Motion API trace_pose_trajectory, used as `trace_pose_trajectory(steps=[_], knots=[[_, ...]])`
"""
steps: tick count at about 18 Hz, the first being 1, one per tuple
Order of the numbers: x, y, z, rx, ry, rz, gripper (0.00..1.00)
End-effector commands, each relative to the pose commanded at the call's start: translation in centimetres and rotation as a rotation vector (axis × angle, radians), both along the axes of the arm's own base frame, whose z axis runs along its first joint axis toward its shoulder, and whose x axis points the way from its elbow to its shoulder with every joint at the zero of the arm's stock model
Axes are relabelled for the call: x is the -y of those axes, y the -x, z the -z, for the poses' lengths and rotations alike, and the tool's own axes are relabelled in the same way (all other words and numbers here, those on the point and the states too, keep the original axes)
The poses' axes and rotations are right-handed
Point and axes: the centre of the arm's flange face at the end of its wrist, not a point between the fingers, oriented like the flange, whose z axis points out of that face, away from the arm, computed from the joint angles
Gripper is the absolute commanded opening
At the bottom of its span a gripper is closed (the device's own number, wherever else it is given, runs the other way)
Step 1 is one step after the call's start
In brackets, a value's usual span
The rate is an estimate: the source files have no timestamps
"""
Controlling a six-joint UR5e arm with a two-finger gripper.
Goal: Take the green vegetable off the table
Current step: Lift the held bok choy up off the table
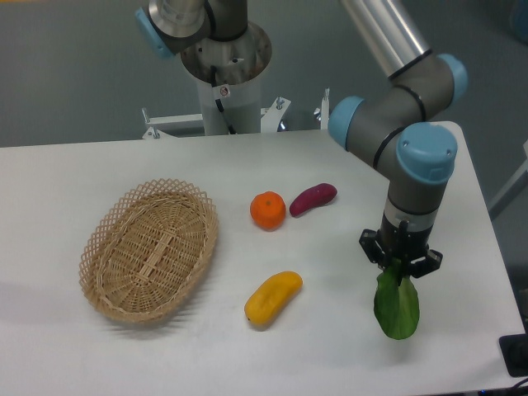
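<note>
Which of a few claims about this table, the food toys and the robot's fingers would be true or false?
1. The gripper is closed on the stem end of the green vegetable. True.
2. The wicker basket holds the orange. False: the basket has nothing in it, and the orange sits on the table.
3. The purple sweet potato lies just right of the orange. True.
4. The yellow fruit is gripped by the fingers. False: it lies untouched on the table, left of the gripper.
5. The green vegetable's leaf points down from the gripper. True.
</note>
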Motion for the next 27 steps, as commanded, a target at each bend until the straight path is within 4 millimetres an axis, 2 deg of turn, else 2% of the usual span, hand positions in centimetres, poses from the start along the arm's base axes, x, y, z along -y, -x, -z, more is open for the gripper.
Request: trace_pose_trajectory(steps=[1, 4, 11, 14, 27], knots=[[0.2, 0.1, -0.3, 0.017, 0.015, 0.002, 0.07], [2.4, 2.3, -1.8, 0.039, 0.067, -0.023, 0.07], [6.9, 5.7, -1.4, 0.065, 0.137, 0.023, 0.07], [7.1, 6.7, -1.4, 0.057, 0.138, 0.03, 0.06], [7.0, 6.8, -1.0, 0.054, 0.15, 0.035, 0.07]])
